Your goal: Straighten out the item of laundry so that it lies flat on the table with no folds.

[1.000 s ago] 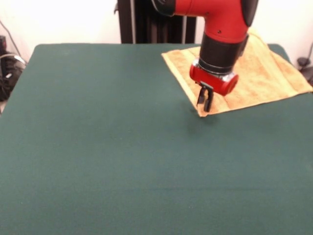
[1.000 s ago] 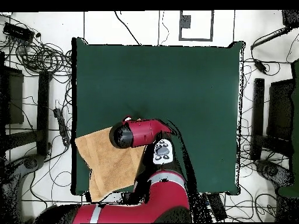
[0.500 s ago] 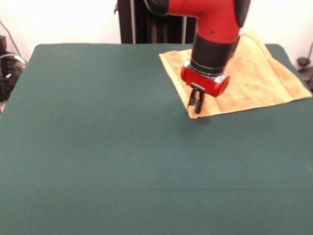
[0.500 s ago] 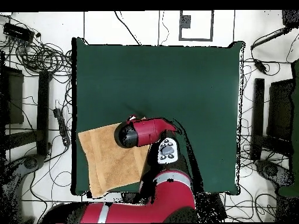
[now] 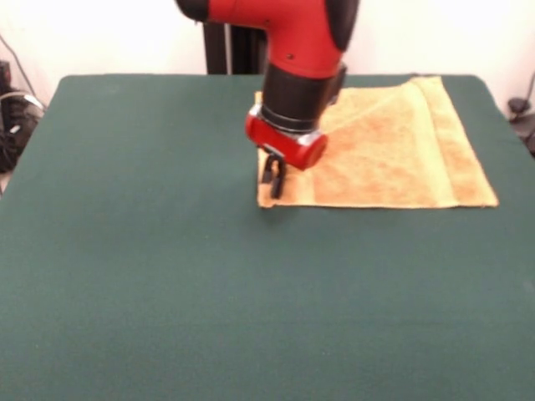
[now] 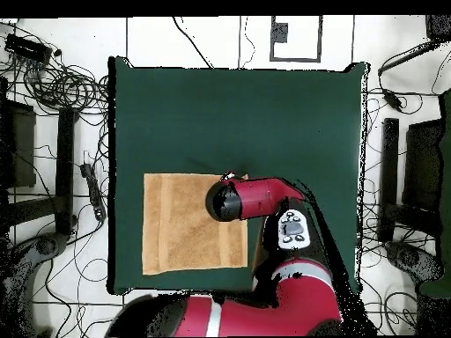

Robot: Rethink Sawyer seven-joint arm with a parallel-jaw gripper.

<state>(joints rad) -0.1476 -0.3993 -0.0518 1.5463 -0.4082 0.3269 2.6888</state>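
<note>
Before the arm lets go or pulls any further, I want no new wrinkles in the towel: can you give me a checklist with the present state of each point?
1. Pincer is at the towel's near-left corner in the front view: ok.
2. Pincer is actually clamped on the cloth: cannot tell, the tips are too small to read.
3. Towel lies wholly on the table, nothing over an edge: ok in both views.
4. Towel is free of folds: cannot tell; a lengthwise line near one side could be a fold or a woven band.
5. Corner beneath the arm is flat: cannot tell, hidden in the overhead view.
</note>
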